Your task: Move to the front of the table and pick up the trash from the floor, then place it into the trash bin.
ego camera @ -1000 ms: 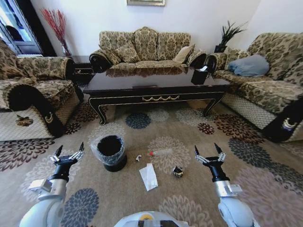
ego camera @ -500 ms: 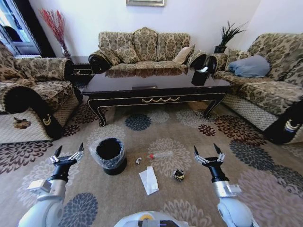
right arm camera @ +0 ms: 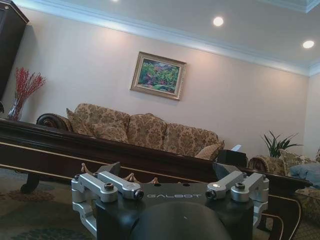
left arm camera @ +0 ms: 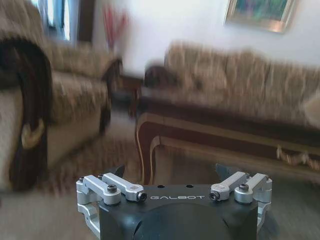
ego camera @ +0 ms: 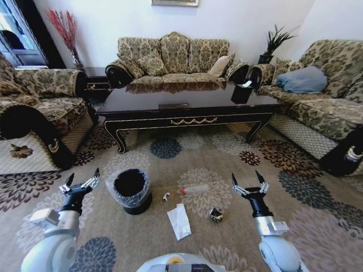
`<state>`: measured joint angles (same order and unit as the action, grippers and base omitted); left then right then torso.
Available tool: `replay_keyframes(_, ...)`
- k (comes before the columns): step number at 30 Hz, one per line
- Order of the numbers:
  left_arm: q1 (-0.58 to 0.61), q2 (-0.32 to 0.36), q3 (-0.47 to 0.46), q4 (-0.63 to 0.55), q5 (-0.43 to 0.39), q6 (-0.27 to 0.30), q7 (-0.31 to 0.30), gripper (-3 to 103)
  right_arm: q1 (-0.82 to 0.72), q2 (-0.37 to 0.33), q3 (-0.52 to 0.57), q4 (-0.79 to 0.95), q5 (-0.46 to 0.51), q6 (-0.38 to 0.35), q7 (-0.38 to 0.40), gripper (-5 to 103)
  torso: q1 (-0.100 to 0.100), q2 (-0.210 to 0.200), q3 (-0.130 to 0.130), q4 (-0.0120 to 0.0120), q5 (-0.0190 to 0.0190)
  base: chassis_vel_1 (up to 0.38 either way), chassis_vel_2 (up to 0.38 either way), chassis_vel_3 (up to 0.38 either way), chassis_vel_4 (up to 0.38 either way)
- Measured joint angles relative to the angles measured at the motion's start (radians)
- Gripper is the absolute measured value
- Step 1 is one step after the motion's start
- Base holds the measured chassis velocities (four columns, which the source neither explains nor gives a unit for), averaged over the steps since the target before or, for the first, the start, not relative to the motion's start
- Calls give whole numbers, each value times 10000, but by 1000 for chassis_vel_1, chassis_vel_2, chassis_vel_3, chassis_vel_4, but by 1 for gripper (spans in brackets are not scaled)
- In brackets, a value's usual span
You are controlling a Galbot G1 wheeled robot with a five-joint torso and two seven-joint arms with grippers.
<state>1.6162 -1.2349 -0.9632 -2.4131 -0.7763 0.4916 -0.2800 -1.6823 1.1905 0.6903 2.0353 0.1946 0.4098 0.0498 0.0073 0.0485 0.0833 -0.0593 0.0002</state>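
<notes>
The floor (ego camera: 187, 156), a beige carpet with round flower medallions, fills the lower half of the head view. Across the middle of the frame stands the coffee table (ego camera: 187, 105), long, dark and glossy, with curved legs and gold scrollwork on its apron; in the right wrist view its dark edge (right arm camera: 100, 147) runs across the middle of the frame.

Lower left of centre, on the carpet, sits the trash bin (ego camera: 130, 191), round and black with a crinkly clear liner. The trash lies just right of it, in the lower centre: a folded white paper sheet (ego camera: 179, 221) lowest, a clear plastic bottle (ego camera: 195, 189) with a red cap above it, a small dark wrapper (ego camera: 215, 214) to the right of the sheet, and a tiny white scrap (ego camera: 166, 196) between bin and bottle.

At lower left the left tool (ego camera: 80, 183) hangs above the carpet beside the bin, fingers spread apart and holding nothing. At lower right the right tool (ego camera: 248, 181) hangs likewise, fingers spread, empty, right of the wrapper.
</notes>
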Motion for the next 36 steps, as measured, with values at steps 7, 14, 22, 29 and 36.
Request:
replay_keyframes(7,-956,1281,302,694,-1727,2254,-1098,100,137,52,-209,-67,-416,-188,266,100,0,0,1,1,-6,0,0,0,0)
replay_keyframes(14,-1616,1624,1242,2118,-2454,2570,-1756,100,154,65,-337,-146,-685,-399,434,100,0,-1,1,1,-3,0,0,0,0)
replay_keyframes(22,-2410,1293,2304,3907,-2084,2522,-1714,100,164,212,-496,-418,-896,-439,460,100,0,-1,1,1,-2,0,0,0,0)
replay_keyframes(29,-3219,1178,2860,4907,-1891,2481,-1537,100,130,298,-490,-579,-980,-439,547,100,0,-1,1,2,-3,0,0,0,0)
replay_keyframes(36,-4027,1039,3485,5867,-2023,2448,-1647,100,115,436,-477,-723,-993,-461,622,100,1,-1,1,1,-2,0,0,0,0)
